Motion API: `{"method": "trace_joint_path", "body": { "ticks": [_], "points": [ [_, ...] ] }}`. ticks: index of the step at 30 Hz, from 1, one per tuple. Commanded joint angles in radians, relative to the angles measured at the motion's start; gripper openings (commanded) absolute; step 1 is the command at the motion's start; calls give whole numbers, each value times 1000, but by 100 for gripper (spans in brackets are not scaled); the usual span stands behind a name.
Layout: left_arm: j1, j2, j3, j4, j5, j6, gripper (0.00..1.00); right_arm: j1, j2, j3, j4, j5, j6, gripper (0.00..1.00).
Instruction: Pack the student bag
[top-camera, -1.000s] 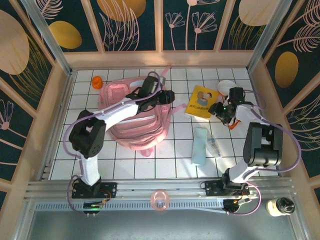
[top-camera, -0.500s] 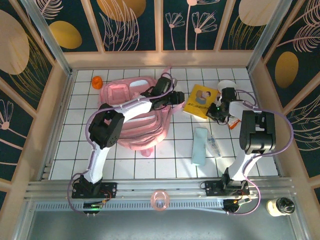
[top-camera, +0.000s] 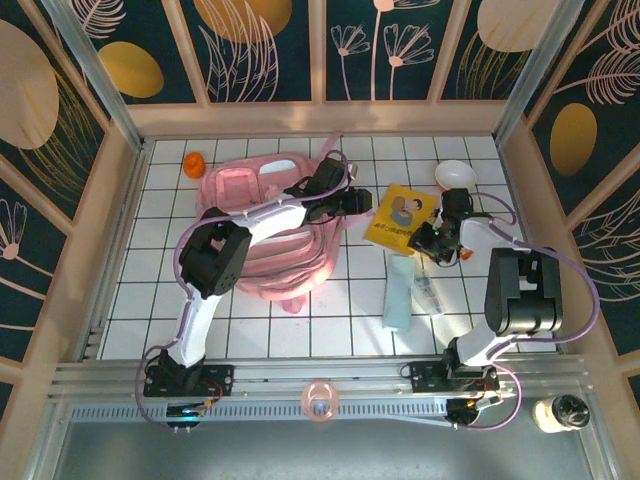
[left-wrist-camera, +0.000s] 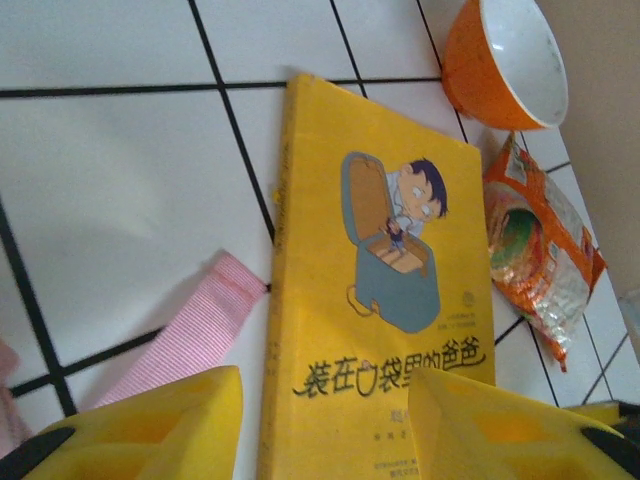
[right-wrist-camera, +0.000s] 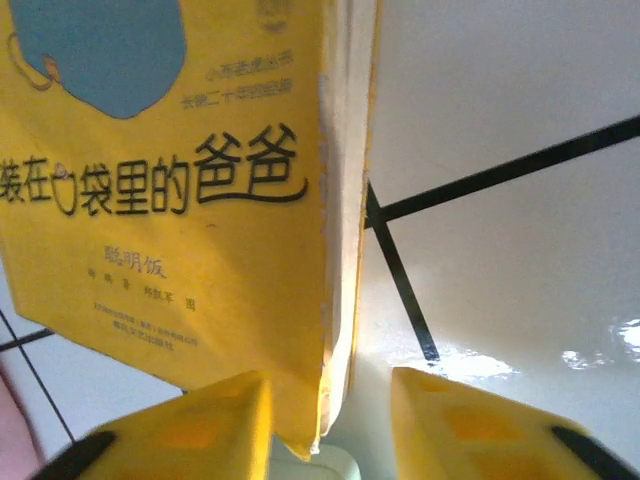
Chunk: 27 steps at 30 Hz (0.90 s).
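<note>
The student bag (top-camera: 262, 228), a big pale pink backpack, lies flat at left centre. A yellow book (top-camera: 400, 215) with a cartoon cover lies just right of it. My left gripper (top-camera: 357, 200) hovers open at the book's left edge; in the left wrist view the book (left-wrist-camera: 385, 300) and a pink strap (left-wrist-camera: 190, 335) show beyond the yellow fingertips (left-wrist-camera: 150, 425). My right gripper (top-camera: 426, 238) is at the book's near right corner. In the right wrist view that corner (right-wrist-camera: 310, 400) sits between the open jaws, against the left finger (right-wrist-camera: 200, 425) and apart from the right one.
An orange bowl (top-camera: 455, 175) with a white inside stands at the back right. A snack packet (left-wrist-camera: 540, 250) lies near it. A pale teal pouch (top-camera: 400, 290) and a clear tube (top-camera: 430, 293) lie in front of the book. A small orange thing (top-camera: 194, 162) sits back left.
My right gripper has come down from beside the book to its near right corner. The book has shifted slightly nearer and turned. The left gripper has come down and moved closer to the book.
</note>
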Motion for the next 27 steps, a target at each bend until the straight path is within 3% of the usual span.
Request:
{"method": "trace_joint_path", "body": {
  "ticks": [1,12,19,27],
  "points": [
    [-18,1,-43,5,20,-26,47,-10,-4,79,-33,10,-2,41],
    [-27,41,-87,24,58,-50,43,-13,170,127,-8,45,-25,40],
    [-30,109,-40,16,83,-56,43,-13,190,73,19,52,-20,21],
    [-48,150,-7,41,160,-91,42,-8,166,2,104,-66,15,13]
  ]
}}
